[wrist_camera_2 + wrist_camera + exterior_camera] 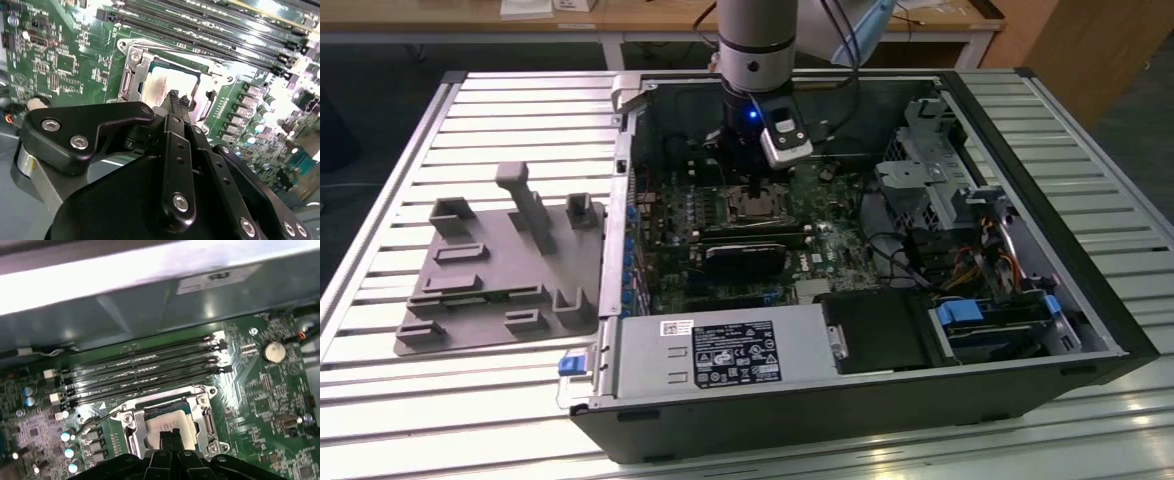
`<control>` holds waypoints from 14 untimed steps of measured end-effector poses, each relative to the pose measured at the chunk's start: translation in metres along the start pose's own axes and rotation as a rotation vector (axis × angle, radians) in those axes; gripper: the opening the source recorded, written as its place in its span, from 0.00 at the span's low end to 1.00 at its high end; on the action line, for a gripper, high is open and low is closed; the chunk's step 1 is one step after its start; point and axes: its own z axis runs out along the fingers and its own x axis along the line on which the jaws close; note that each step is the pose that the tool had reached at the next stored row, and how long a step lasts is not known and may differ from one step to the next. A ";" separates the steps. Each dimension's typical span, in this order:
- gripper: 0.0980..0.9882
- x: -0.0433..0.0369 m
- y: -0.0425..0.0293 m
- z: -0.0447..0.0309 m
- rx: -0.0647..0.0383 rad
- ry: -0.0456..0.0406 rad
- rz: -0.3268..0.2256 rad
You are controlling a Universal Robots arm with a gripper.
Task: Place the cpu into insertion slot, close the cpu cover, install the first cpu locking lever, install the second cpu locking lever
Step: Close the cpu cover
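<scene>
Over the cpu (153, 429), the closed tool (170, 435) hides part of its face.

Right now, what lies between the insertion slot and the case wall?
Long dark memory slots, side by side, separate the insertion slot from the case wall in the first wrist view.

A pale slatted metal table (400, 420) gleams under bright light; behind it stands a light wooden desk with white legs (654, 18), over a dark floor (374, 62).
</scene>
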 end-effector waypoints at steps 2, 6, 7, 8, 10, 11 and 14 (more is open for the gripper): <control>0.01 0.0002 -0.0003 0.0005 -0.001 0.0003 -0.024; 0.01 0.0016 -0.0021 0.0010 -0.003 0.0010 -0.057; 0.01 0.0021 -0.0026 0.0011 -0.004 0.0011 -0.065; 0.01 0.0027 -0.0032 0.0012 -0.004 0.0012 -0.071; 0.01 0.0043 -0.0042 0.0014 -0.005 0.0013 -0.082; 0.01 0.0046 -0.0044 0.0015 -0.005 0.0013 -0.084; 0.01 0.0057 -0.0055 0.0016 -0.005 0.0015 -0.084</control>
